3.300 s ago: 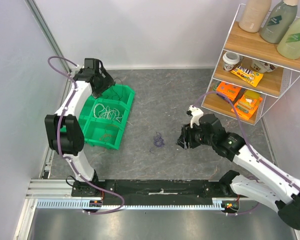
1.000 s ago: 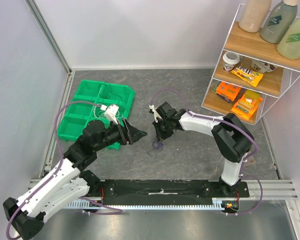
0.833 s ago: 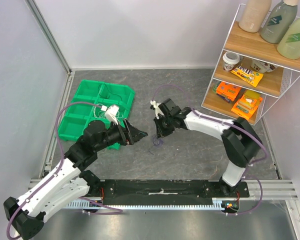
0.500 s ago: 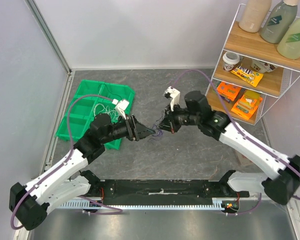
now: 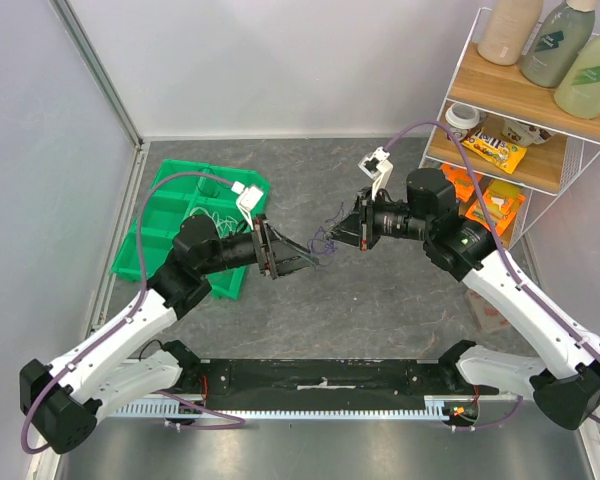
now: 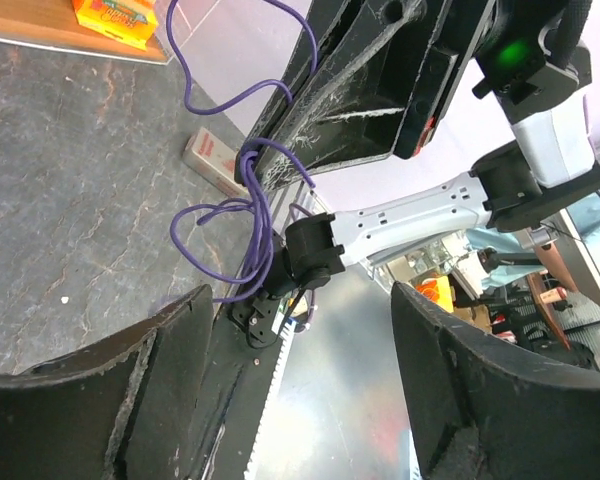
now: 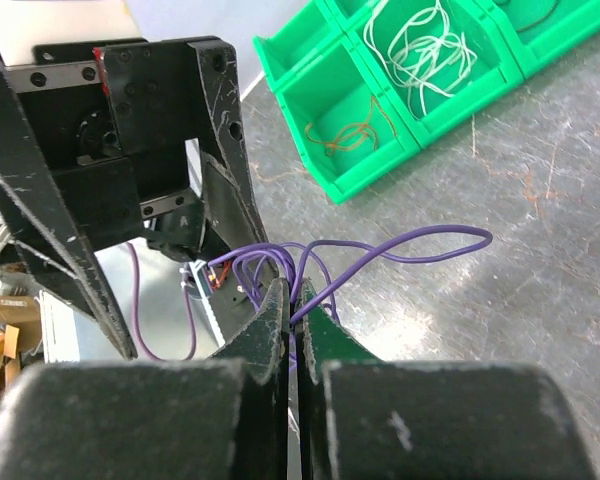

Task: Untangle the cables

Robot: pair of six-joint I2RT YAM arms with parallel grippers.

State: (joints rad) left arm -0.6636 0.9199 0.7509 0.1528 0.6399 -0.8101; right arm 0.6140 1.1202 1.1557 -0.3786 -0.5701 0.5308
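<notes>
**Purple cable pinched by the right gripper, left gripper spread beside it**

The fingers of the right gripper (image 7: pixel 295 305) are pressed together on a tangle of thin purple cable (image 7: pixel 380 245), which is held at their very tips. In the right wrist view, one long loop is stretched out to the right of the pinch, and shorter loops are bunched just to its left. In the left wrist view, the strands are seen hanging below the pinch. The tangle's long axis runs mostly up and down there, with one loop bulging out to the left.

The left gripper (image 6: pixel 302 298) is pointed at the tangle and is spread wide. The tangle is seen just ahead of its fingertips and apart from them.

In the top view, the tangle is found between the two grippers, over the middle of the grey stone-patterned table (image 5: pixel 380 300). Its lowest loops hang well clear of the surface.

To the left, a green plastic compartment bin (image 5: pixel 140 245) is set on the table. Thin white cables (image 7: pixel 420 40) are piled loosely in one compartment, and a thin red-orange cable (image 7: pixel 345 135) is coiled in the compartment beside it.

At the far right, a white wire rack (image 5: pixel 500 95) with wooden shelves is loaded with bottles on the top shelf. A paper cup and snack packets are kept on the shelves below.
</notes>
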